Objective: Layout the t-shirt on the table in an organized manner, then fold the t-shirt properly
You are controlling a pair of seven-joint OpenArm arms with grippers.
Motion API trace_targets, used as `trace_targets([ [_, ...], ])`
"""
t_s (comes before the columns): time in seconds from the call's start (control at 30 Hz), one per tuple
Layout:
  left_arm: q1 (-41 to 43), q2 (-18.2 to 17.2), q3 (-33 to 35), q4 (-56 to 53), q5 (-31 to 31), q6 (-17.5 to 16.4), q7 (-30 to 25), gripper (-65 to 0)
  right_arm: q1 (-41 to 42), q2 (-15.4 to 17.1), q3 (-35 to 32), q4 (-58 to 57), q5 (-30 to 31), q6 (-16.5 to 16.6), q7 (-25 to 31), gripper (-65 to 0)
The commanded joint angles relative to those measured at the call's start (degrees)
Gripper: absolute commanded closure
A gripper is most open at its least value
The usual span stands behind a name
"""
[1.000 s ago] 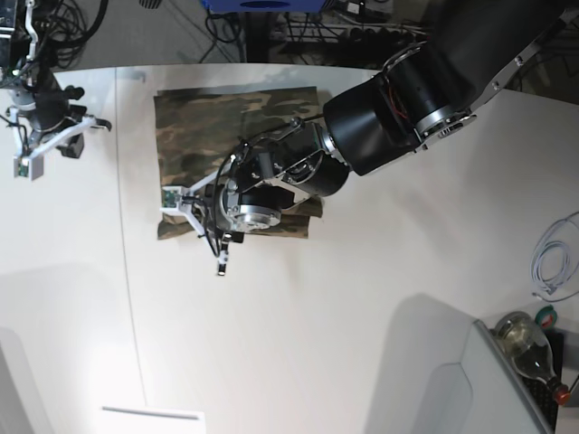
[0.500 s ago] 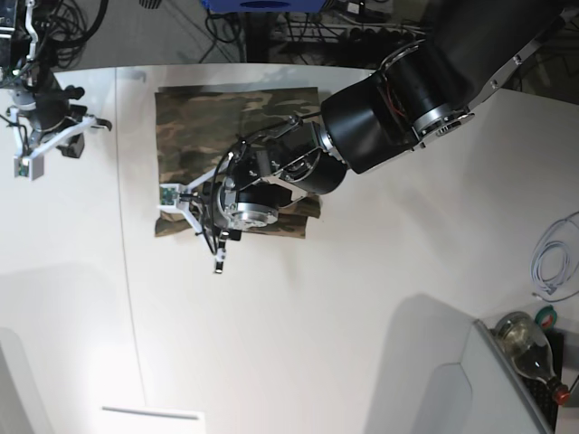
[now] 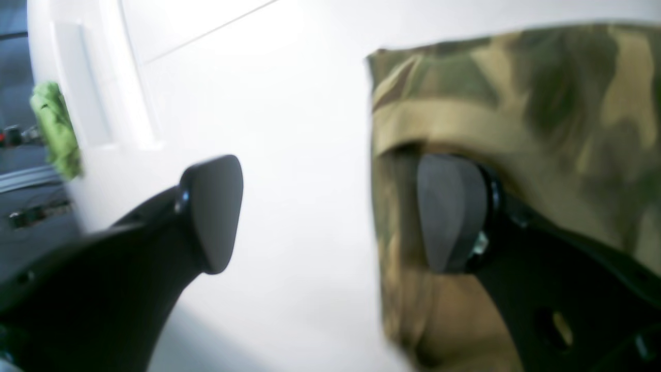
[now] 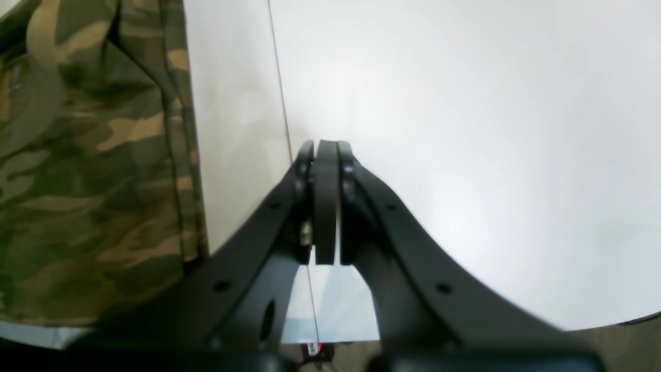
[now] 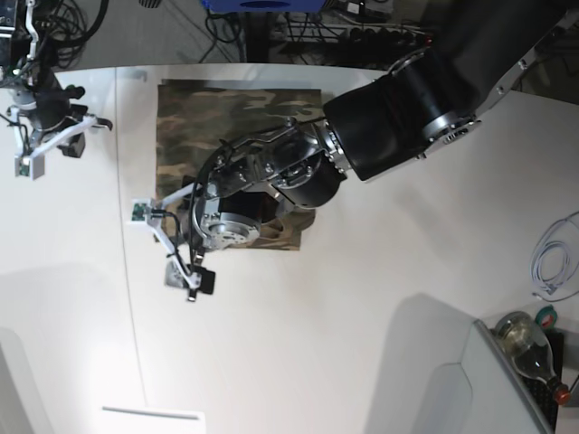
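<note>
The left gripper [image 3: 330, 214] gapes at the folded camouflage t-shirt's [image 5: 231, 122] corner on the white bench [image 5: 362, 298], while the right gripper [image 4: 325, 201] sits pressed together.

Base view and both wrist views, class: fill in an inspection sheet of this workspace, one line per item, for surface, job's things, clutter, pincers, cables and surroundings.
Surface: white table with one thin dark seam; bare around the cloth.
Job's things: camouflage t-shirt lies folded into a flat rectangle near the far edge; its near part is hidden by the arm.
Clutter: glass bottle at the near right corner.
Pincers: left pincer open, one pad at the shirt's edge, nothing gripped; right pincer shut and empty, over bare table beside the shirt.
Cables: white cable coiled at the right edge; dark cables on the floor behind the table.
Surroundings: green object beyond the table edge, too blurred to identify.
</note>
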Motion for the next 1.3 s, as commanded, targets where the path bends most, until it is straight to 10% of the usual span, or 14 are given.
trace_targets([
  [0.0, -1.06, -0.49, -1.39, 3.11, 0.47, 0.11, 0.68, -50.2, -0.05, 0.63, 0.41, 1.32, 0.17, 0.17, 1.24, 0.0],
  [0.1, 3.34, -1.81, -11.15, 10.93, -0.15, 0.11, 2.09, -45.4, -0.67, 0.63, 0.41, 1.85, 0.17, 0.44, 1.33, 0.0],
  [0.27, 19.25, -1.90, -33.92, 25.09, 0.03, 0.02, 0.33, 0.0, -4.01, 1.24, 0.41, 7.39, -0.19, 0.44, 1.41, 0.0],
  [0.5, 44.75, -9.28, -47.72, 40.03, 0.03, 0.28, -13.38, 0.0, -13.50, -2.19, 0.23, 18.73, -14.96, 0.44, 1.68, 0.0],
  [0.8, 70.68, -14.03, -59.15, 39.24, -0.06, 0.28, -27.71, 0.0, -32.40, -9.75, 0.05, 18.55, -23.40, 0.52, 18.56, 0.0],
  [1.07, 79.74, -19.75, -52.55, 27.99, -0.06, 0.81, -28.06, 0.0, -42.51, -13.00, -6.45, 12.22, -23.57, 0.52, 18.82, 0.0],
  [1.27, 77.19, -19.31, -45.08, 6.01, -0.68, 16.63, -33.08, 0.0, -32.49, -6.41, -15.51, -12.31, -23.57, 0.52, 19.08, 0.0],
])
